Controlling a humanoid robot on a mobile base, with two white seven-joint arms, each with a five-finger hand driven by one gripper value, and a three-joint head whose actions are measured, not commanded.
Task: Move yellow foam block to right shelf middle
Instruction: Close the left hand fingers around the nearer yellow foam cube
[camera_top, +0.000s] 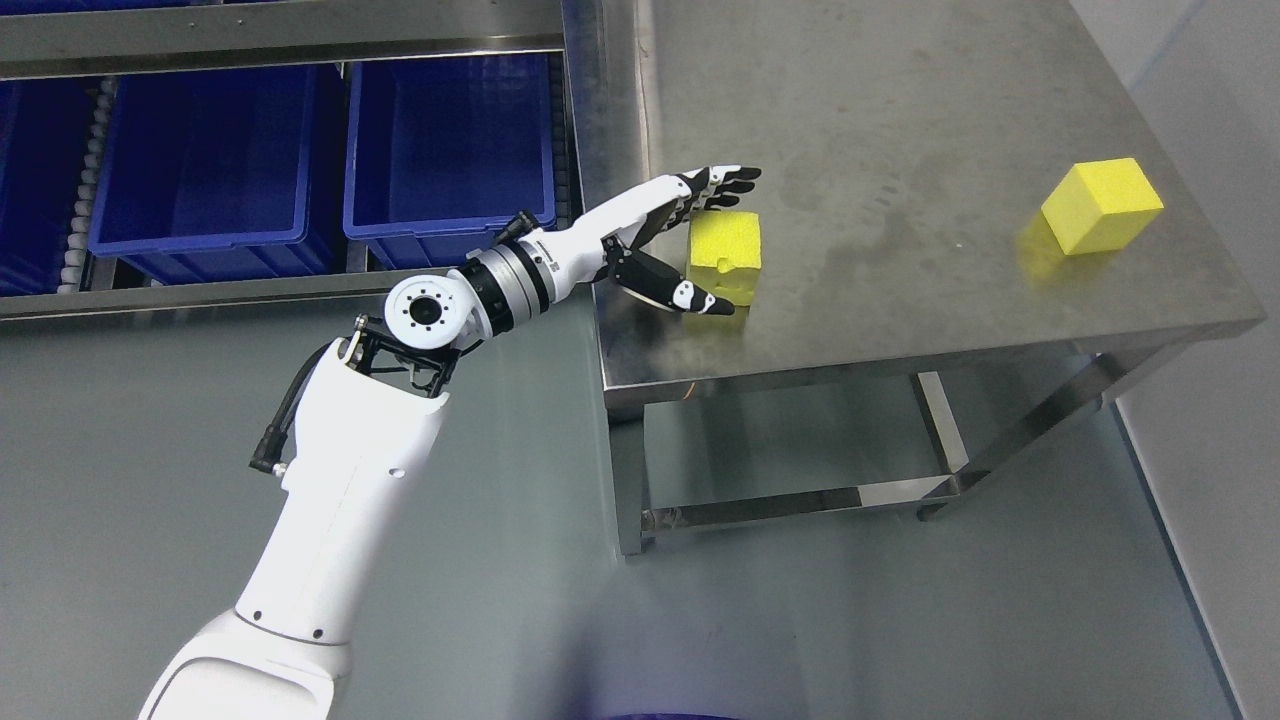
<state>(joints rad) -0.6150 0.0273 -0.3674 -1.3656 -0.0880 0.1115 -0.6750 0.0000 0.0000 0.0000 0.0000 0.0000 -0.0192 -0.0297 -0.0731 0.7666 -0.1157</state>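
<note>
Far left: blue bins (200, 160) on the shelf rack (280, 35), holding nothing visible. Left hand (690, 240) reaches over the tabletop (900, 100) edge, fingers (725, 180) spread around the near yellow foam block (725, 255), thumb low in front, not closed on it (contact unclear). Second yellow block (1100, 205) sits well apart, far right corner. Risk: block lies near the edge; an off-centre squeeze could tip or push it off.

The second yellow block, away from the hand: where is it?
In the head view, the yellow block sits alone near the steel table's right edge.
</note>
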